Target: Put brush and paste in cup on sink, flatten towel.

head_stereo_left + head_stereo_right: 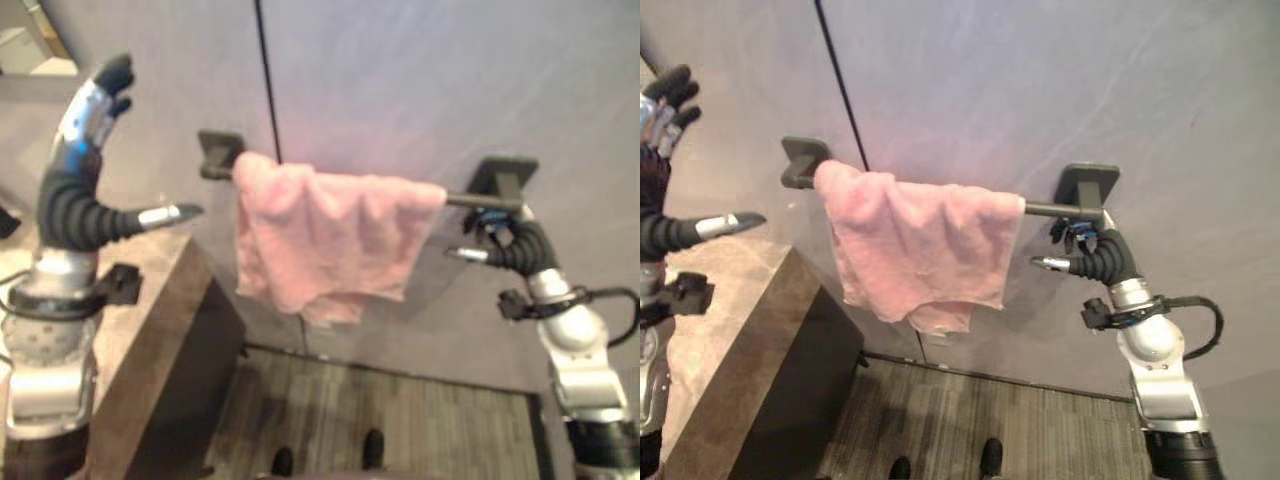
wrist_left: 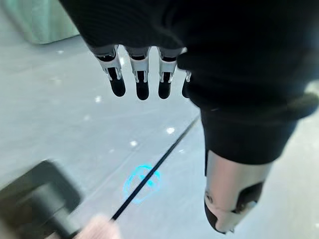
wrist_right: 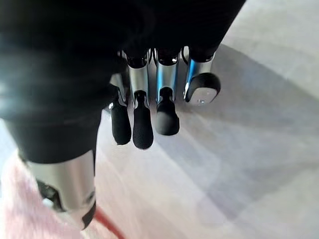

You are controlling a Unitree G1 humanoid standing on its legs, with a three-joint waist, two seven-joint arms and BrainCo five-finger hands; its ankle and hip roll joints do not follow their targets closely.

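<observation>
Robot hands flank a bunched towel on a wall rail.

Left hand (image 1: 88,120), raised above the counter (image 1: 150,300) with fingers straight and empty, stands well clear of the pink towel (image 1: 325,235), which hangs crumpled on the dark rail (image 1: 480,202). Right hand (image 1: 1080,250), fingers loosely extended and holding nothing, sits just under the rail's right bracket (image 1: 1087,185). A one-sided tug would likely slide the cloth off or bunch it further.
</observation>
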